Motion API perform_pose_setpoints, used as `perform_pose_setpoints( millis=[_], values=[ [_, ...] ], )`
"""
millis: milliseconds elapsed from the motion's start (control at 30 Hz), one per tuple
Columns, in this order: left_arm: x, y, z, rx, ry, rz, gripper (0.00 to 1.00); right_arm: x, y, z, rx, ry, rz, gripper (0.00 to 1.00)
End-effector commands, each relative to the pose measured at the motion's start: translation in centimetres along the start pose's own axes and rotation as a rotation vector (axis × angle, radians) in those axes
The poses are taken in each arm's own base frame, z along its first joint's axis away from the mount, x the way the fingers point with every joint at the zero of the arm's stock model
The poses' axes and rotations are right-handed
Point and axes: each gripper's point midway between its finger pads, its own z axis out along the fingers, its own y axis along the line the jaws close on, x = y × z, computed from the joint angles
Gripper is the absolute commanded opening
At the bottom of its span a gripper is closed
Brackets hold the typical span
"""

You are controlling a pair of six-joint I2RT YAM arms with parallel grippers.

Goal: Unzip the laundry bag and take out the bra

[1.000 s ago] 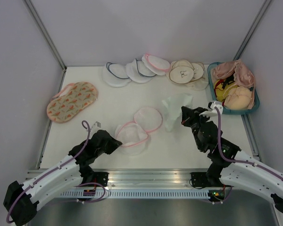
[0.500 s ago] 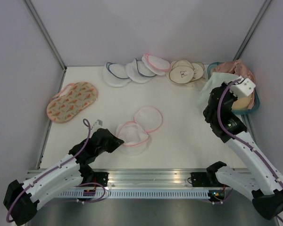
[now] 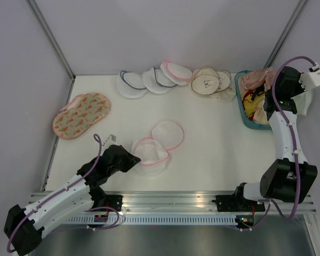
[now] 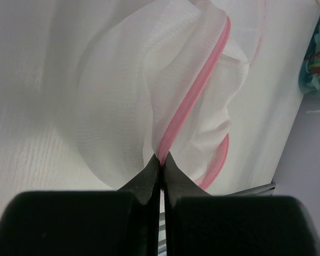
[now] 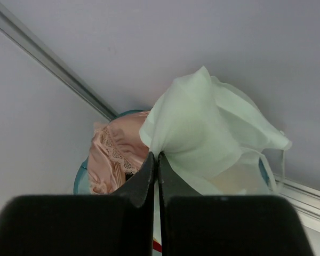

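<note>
Room is widest around the middle of the table (image 3: 213,144), where the laundry bag (image 3: 152,152) lies with bare surface on every side, well clear of the walls. My left gripper (image 4: 161,160) is closed tight on its pink zipper trim (image 4: 194,98) at the near-left end. The bag is spread open in two round halves, and its long axis runs from near-left toward far-right.

Along the far edge sit white pouches (image 3: 141,81) and beige round pads (image 3: 208,81). An orange floral bag (image 3: 81,114) lies at the left. None of them touches the laundry bag.

My right gripper (image 5: 157,157) is up at the far-right corner, close to the side wall. It is pinched together on the bra (image 5: 202,133), which hangs bunched over the teal basket (image 3: 246,120). Peach bras (image 3: 254,80) and a yellow item (image 3: 252,104) lie in that basket beneath it. I cannot tell which way the bra's cups face.
</note>
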Motion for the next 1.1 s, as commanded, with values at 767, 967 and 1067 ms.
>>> perform_pose_setpoints(
  millis=[767, 967, 1067],
  values=[
    [-0.6, -1.4, -0.8, 0.004, -0.001, 0.012, 0.02, 4.6, 13.5, 9.7, -0.492, 0.184, 0.302, 0.0],
    [0.1, -1.1, -0.2, 0.011, 0.023, 0.008, 0.02, 15.1, 4.2, 9.7, -0.198, 0.329, 0.2, 0.0],
    [0.3, -1.3, 0.0, 0.024, 0.036, 0.008, 0.02, 17.6, -0.3, 8.2, -0.06, 0.349, 0.148, 0.0]
  ],
)
